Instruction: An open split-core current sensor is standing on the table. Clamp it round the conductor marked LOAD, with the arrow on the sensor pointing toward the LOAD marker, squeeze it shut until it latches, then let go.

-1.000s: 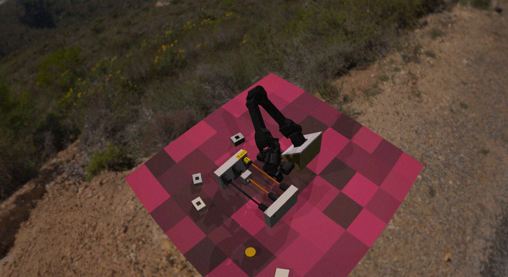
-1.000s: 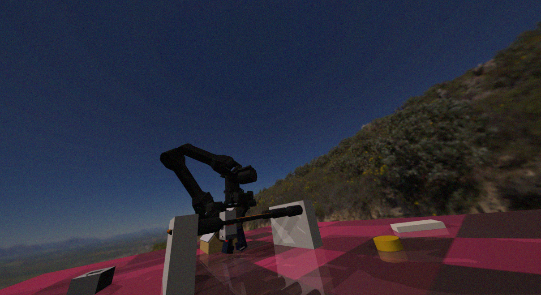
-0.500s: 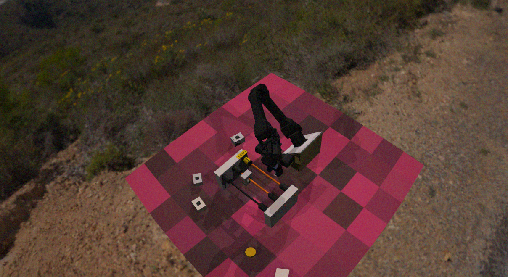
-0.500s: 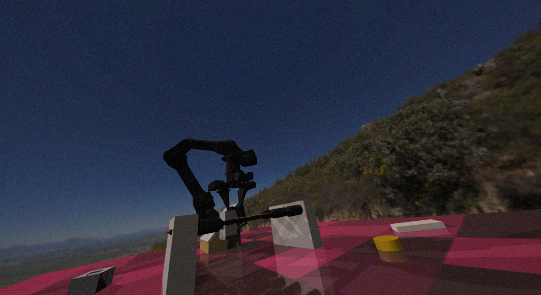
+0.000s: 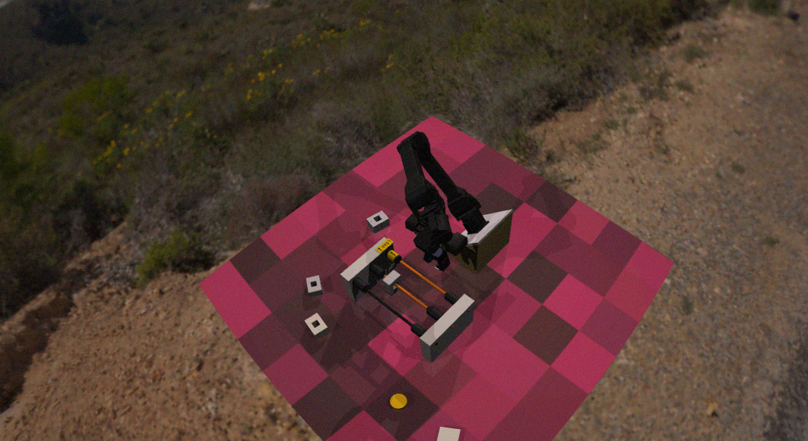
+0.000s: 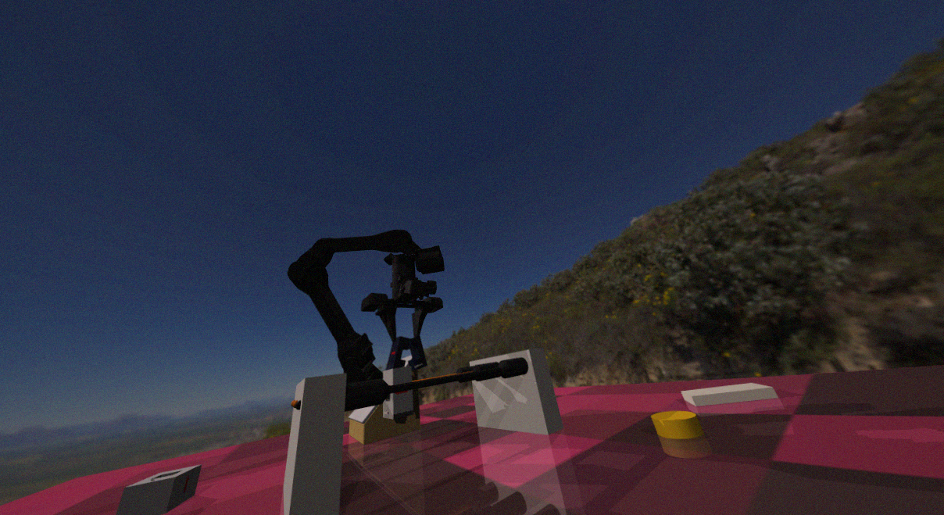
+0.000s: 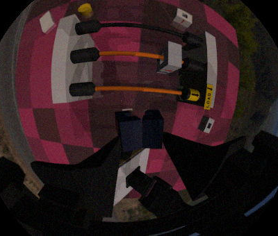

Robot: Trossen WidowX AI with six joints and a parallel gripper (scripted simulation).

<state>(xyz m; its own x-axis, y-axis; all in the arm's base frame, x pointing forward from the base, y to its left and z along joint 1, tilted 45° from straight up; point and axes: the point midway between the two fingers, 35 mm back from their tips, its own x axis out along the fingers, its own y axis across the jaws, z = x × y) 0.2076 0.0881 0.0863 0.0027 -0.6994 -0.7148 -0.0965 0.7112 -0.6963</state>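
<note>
My gripper [image 6: 405, 335] [image 7: 142, 137] is shut on the open current sensor [image 5: 441, 261] [image 6: 396, 348] [image 7: 131, 135], a dark blue piece with two halves. It hangs above the table, jaws pointing down and parted, on the arm's side of the LOAD conductor [image 5: 421, 277] [image 7: 138, 90], not around it. The conductor is orange, the nearest of three in the wrist view. The yellow LOAD marker [image 5: 384, 245] [image 7: 208, 98] is at its right end in that view. A little red shows on the sensor's left side there; its arrow cannot be read.
A grey clamp [image 5: 390, 281] [image 6: 397, 405] [image 7: 174, 57] sits on the middle conductor. Pale end blocks [image 5: 449, 322] [image 7: 60, 69] hold the conductors. Several loose grey blocks with square holes, one here [image 5: 377, 221], lie around the rack. A yellow disc [image 5: 398, 401] [image 6: 677, 424] lies beyond it. A wedge-shaped box [image 5: 491, 245] is beside the arm.
</note>
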